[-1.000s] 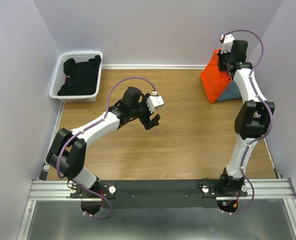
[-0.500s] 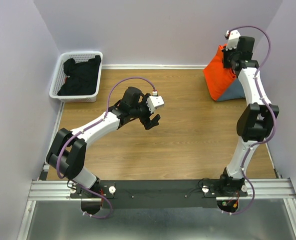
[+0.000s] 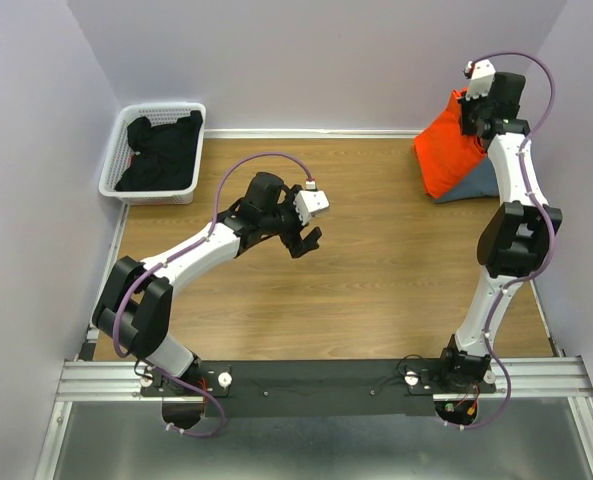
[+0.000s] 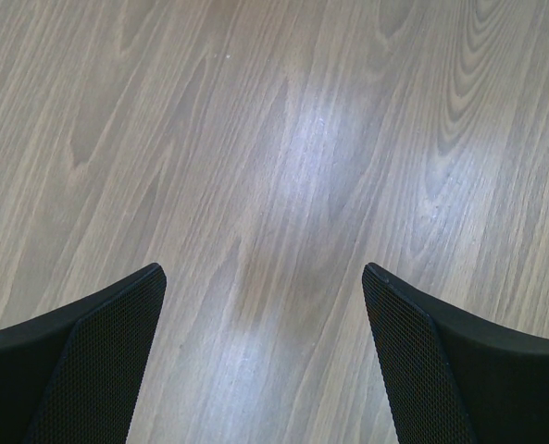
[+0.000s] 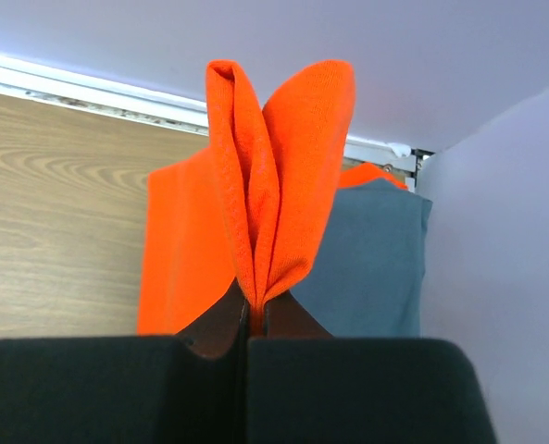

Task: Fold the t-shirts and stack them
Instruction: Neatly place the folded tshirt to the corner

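My right end effector (image 5: 248, 314) is clamped tight on a pinched fold of the orange t-shirt (image 5: 276, 176), holding it up at the far right corner of the wooden desk (image 3: 376, 270). The cloth rises out of my closed fingers in two soft lobes, and the rest drapes down toward the desk, close to the back wall. Beneath it and just to its right lies the blue-grey t-shirt (image 5: 376, 264), on the desk beside the right wall. The orange cloth covers its left part. My left end effector (image 3: 301, 243) hovers over bare wood left of the desk's middle, well apart from both shirts, with its jaws spread wide and nothing between them. At the far left corner, a white mesh basket (image 3: 116, 185) holds a heap of dark clothing (image 3: 161, 155).
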`<move>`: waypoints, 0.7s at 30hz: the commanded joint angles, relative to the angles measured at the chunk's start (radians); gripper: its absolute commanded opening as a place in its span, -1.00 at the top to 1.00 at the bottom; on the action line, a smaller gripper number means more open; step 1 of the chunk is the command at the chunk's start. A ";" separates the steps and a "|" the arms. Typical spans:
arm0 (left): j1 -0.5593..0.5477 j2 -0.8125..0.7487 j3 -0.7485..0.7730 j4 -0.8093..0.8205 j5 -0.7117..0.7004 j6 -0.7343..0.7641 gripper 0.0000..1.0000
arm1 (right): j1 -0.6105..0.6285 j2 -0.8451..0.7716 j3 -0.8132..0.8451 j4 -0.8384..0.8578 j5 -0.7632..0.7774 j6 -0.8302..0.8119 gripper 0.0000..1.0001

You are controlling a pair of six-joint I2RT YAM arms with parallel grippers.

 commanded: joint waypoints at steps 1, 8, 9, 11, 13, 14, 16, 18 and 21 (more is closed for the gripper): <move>0.001 0.009 0.021 -0.024 0.020 0.009 -0.89 | -0.033 0.060 0.068 -0.001 -0.031 -0.048 0.99; 0.002 0.019 0.028 -0.040 0.020 0.015 -0.90 | -0.056 0.146 0.123 0.001 -0.026 -0.100 0.99; 0.001 0.019 0.027 -0.041 0.020 0.018 -0.89 | -0.060 0.152 0.126 0.001 -0.026 -0.104 0.99; 0.001 0.021 0.024 -0.041 0.021 0.017 -0.90 | -0.073 0.163 0.134 0.001 -0.023 -0.114 0.99; 0.002 0.024 0.022 -0.040 0.020 0.017 -0.89 | -0.085 0.181 0.140 0.001 -0.020 -0.117 0.99; 0.002 0.026 0.024 -0.041 0.021 0.017 -0.89 | -0.091 0.189 0.146 0.001 -0.021 -0.122 0.99; 0.001 0.029 0.025 -0.043 0.021 0.017 -0.90 | -0.103 0.207 0.152 0.002 -0.023 -0.130 0.99; 0.002 0.030 0.025 -0.046 0.020 0.020 -0.90 | -0.109 0.220 0.161 0.002 -0.029 -0.140 0.99; 0.002 0.033 0.025 -0.052 0.032 0.027 -0.90 | -0.117 0.252 0.181 0.005 -0.011 -0.163 0.99</move>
